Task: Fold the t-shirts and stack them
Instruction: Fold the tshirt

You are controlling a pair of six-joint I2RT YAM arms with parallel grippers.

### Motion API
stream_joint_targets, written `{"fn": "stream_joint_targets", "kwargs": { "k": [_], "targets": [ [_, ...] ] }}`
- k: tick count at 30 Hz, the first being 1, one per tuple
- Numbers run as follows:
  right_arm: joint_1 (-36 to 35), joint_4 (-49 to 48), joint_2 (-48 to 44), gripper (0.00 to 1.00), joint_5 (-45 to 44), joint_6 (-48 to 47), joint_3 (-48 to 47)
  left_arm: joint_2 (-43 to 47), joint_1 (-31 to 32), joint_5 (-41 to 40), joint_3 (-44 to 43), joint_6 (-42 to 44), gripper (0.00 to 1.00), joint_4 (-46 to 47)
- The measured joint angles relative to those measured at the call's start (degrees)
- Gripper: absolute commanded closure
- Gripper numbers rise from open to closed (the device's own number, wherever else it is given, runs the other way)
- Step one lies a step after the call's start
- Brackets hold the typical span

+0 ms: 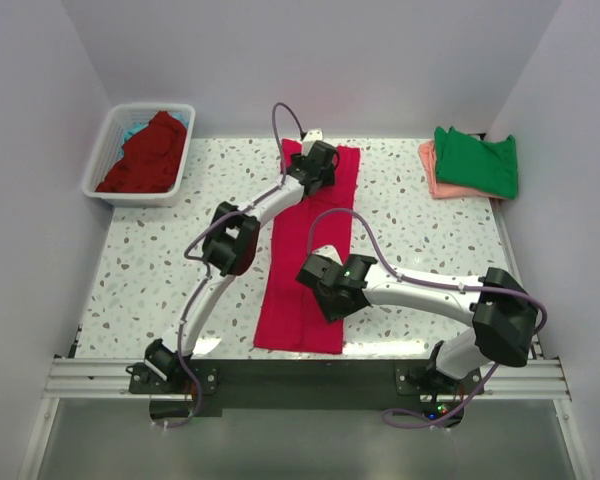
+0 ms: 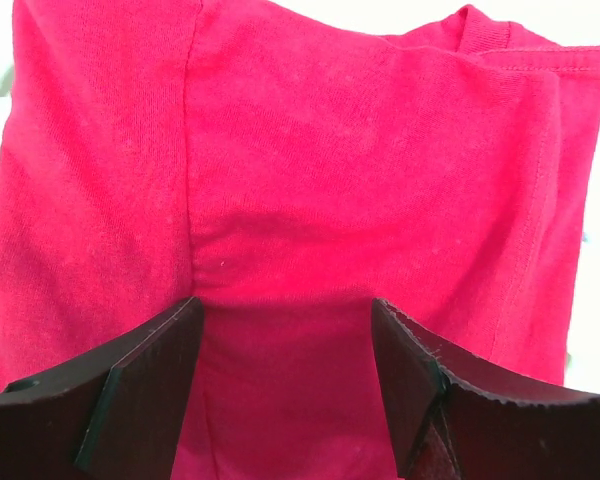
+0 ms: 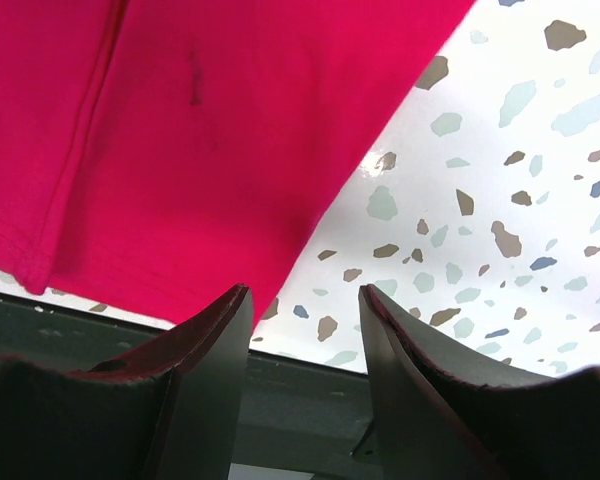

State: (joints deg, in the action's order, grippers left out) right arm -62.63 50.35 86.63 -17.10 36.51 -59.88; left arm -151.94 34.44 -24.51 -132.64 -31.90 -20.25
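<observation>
Bright crimson-pink cloth t-shirt (image 1: 290, 310) lies as a long folded strip down the speckled table (image 1: 430, 240). Left pincer (image 2: 285, 310) wide over the collar end; right pincer (image 3: 305, 295) wide, empty, beside the near hem. Risk: a shallow pinch takes one layer only, skewing the fold.
</observation>
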Motion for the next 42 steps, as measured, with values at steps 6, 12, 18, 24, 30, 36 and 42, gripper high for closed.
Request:
{"fn": "stream_joint_targets", "kwargs": {
  "k": [6, 12, 18, 24, 30, 36, 42],
  "targets": [
    [0.0, 0.66, 0.0, 0.49, -0.17, 0.02, 0.0, 0.0, -2.8, -3.04, 0.0, 0.02, 0.27, -1.07],
    [0.0, 1.27, 0.44, 0.49, -0.42, -0.07, -0.24, 0.02, -5.92, 0.66, 0.55, 2.34, 0.26, 1.22],
    [0.0, 1.31, 2.82, 0.49, -1.29, -0.72, -1.84, 1.11, -6.8, 6.19, 3.96, 8.61, 0.25, 6.34],
    [0.0, 0.83, 4.24, 0.49, -2.19, -2.27, -3.26, 5.44, -7.17, 11.06, 10.69, 12.24, 0.24, 8.83],
    [0.0, 0.94, 4.68, 0.47, -8.83, -2.21, -8.52, 11.72, -7.06, 15.02, 11.89, 14.19, 0.23, 2.95],
    [1.29, 0.74, 4.24, 0.45, -16.72, -0.39, -11.67, 29.59, -7.1, 14.38, 19.23, 15.32, 0.23, 0.85],
    [12.98, -2.23, 4.11, 0.43, -13.46, 0.85, -11.72, 45.66, -8.26, 10.19, 28.02, 14.34, 0.25, -2.56]
  ]
}}
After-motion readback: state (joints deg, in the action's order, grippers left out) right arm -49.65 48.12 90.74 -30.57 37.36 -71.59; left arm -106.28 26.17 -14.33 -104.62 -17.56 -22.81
